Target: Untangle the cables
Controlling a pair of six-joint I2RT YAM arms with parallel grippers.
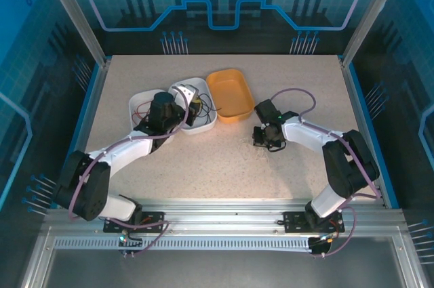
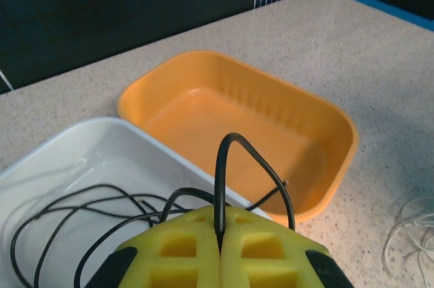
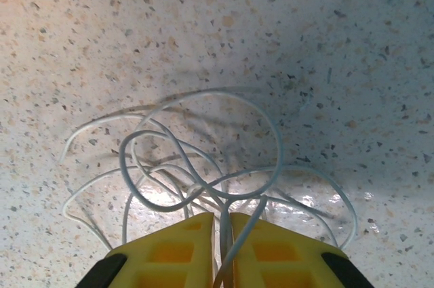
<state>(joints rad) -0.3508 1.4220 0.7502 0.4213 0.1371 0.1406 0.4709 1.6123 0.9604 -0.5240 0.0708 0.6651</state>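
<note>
Thin black cable (image 2: 234,136) arches up from a shallow white plastic tray (image 2: 81,129), clamped in the left gripper (image 2: 220,240), whose yellow jaws press together on it. More black loops lie in the tray, just left of an orange plastic tub (image 2: 325,108). Well to the right, a thin whitish cable (image 3: 215,91) sprawls in overlapping loops on the speckled counter (image 3: 325,30), one strand pinched in the nearly closed right gripper (image 3: 222,223). Pulling either strand hard would likely cinch crossings into knots or drag the whole bundle along.
</note>
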